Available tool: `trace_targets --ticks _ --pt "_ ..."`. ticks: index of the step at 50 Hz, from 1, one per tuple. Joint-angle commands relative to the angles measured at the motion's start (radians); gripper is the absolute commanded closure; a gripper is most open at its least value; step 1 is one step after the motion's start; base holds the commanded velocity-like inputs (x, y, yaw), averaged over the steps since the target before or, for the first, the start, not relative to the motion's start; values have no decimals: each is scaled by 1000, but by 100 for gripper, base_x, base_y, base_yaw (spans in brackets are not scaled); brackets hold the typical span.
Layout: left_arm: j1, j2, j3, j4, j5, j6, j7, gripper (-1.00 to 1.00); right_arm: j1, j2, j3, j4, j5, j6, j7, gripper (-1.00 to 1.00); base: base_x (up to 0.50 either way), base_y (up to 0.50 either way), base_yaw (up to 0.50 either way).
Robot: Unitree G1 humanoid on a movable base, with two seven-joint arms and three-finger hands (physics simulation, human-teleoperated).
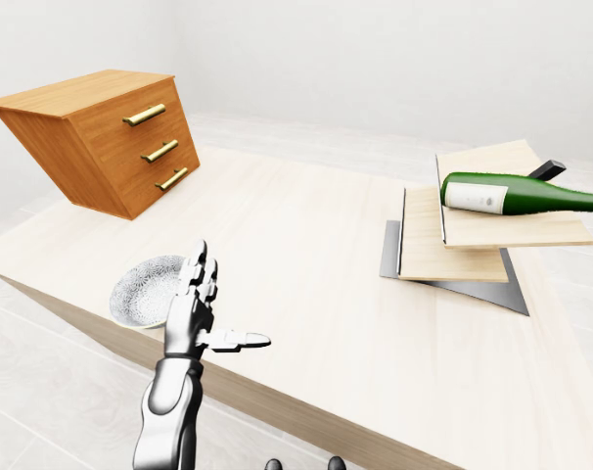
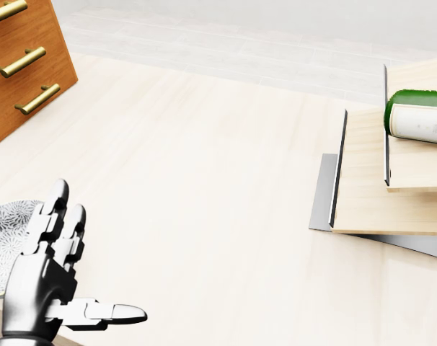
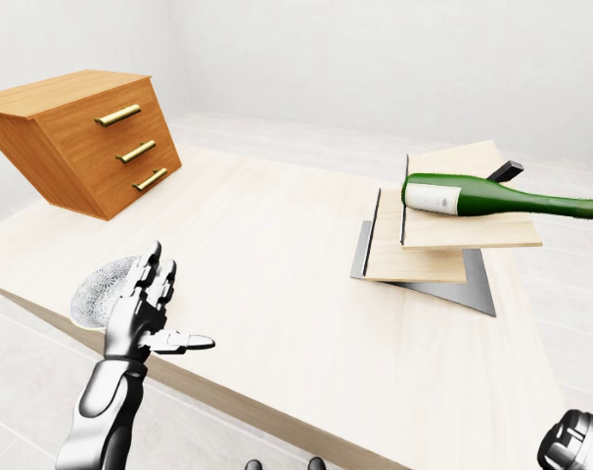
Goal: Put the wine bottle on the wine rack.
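I see the dark green glass wine bottle [image 3: 492,199] lying on its side on the upper board of the stepped pale-wood wine rack [image 3: 429,255], at the right of the eye views. Its white label sits near the base end, which points left, and its neck reaches out to the right past the board's edge. The rack's two light boards lean on a grey metal base plate [image 1: 478,291], which lies flat on the pale wooden table [image 1: 306,255].

My left hand [image 1: 194,308] is raised at the near left edge of the table, wide, fingers [image 2: 56,209] straight up and the thumb stuck out to the right. It holds nothing and is well apart from the bottle and the rack. Just left of it, partly behind it in the head view, a shallow white bowl with a grey speckled pattern [image 1: 145,291] rests on the table near the edge.

At the far left of the table stands an orange-brown wooden chest of three drawers with brass bar handles [image 1: 101,137], looking tilted in these views.

Of my right arm I see only a metallic joint at the bottom right corner of the right-eye view; the hand itself is out of view, so I cannot tell its state.
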State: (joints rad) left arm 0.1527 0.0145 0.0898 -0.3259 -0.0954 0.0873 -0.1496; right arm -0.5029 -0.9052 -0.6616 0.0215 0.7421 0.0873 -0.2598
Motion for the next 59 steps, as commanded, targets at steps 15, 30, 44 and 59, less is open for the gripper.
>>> trace_targets --ticks 15,30,44,59 --pt "3 0 5 -10 -4 0 -3 -100 -84 -122 -28 -135 152 0 -92 -100 0 0 0" --pt "-1 0 3 -29 -2 0 -1 -100 -163 -208 14 -216 311 0 -221 -100 0 0 0" --pt "1 2 9 -49 -6 0 -3 -100 -180 -281 37 -264 474 0 -264 -100 0 0 0" --pt "-4 1 9 -56 -6 0 -2 -100 -80 -410 -13 -317 715 0 -264 -100 0 0 0"
